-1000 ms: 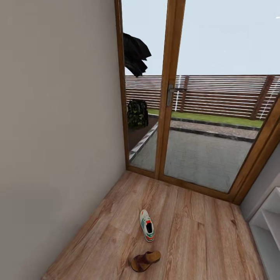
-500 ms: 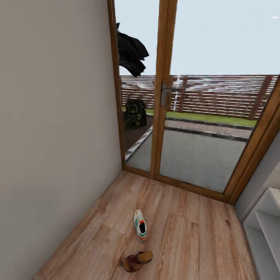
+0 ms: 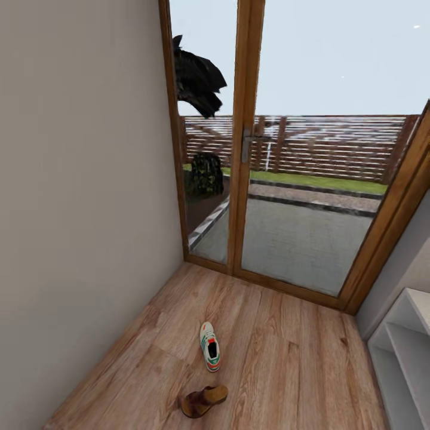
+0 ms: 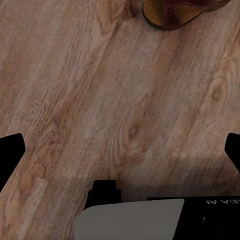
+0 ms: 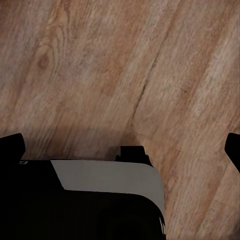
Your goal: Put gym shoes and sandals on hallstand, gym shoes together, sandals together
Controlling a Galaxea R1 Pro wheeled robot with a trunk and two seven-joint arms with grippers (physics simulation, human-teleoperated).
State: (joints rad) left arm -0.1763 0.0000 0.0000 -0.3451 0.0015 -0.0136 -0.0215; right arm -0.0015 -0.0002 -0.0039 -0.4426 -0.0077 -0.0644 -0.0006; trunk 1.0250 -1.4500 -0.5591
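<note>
Both hands wide open, empty, above the corridor floor (image 4: 100, 100)

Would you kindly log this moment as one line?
gym shoe on floor | sandal on floor | hallstand bare | left tool open | right tool open

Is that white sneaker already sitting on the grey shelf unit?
No, the white sneaker lies on the wooden floor, well apart from the grey shelf unit at the right.
</note>
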